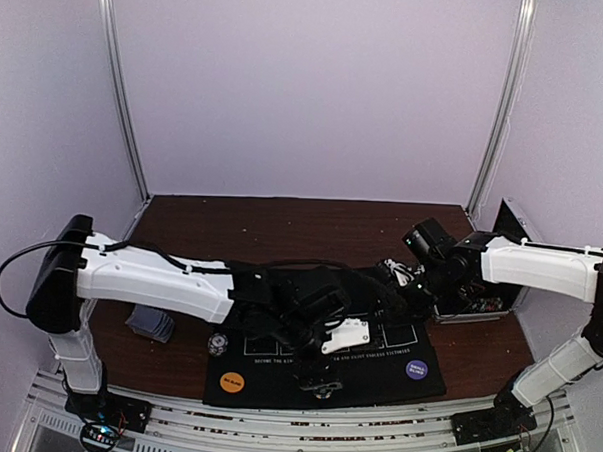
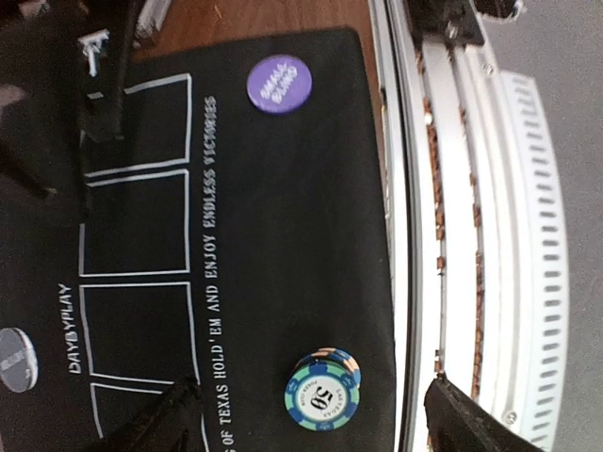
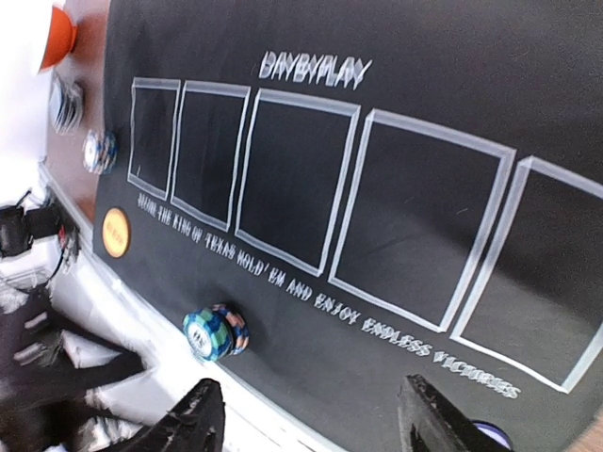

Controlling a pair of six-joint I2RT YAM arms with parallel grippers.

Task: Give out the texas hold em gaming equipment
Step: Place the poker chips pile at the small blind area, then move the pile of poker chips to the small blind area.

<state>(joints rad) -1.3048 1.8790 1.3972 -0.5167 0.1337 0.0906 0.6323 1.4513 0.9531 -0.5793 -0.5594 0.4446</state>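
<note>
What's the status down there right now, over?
Left gripper open over striped green-and-blue chip stack on black mat. Right gripper open, empty. Nothing blocking.

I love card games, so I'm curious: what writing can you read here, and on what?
"DAYBYPLAY": black mat.
"...THE KING OF TEXAS HOLD'EM AND ENJOY ENDLESS VICTORIES": also the mat; first word blurred.
"50": chip stack.
"SMALL BLIND": purple disc.
Orange disc, clear disc: too blurred.

Pale lilac walls close the upper frame on 3 sides, with 2 silver uprights at the back corners; a dark brown wooden bench fills the middle
</note>
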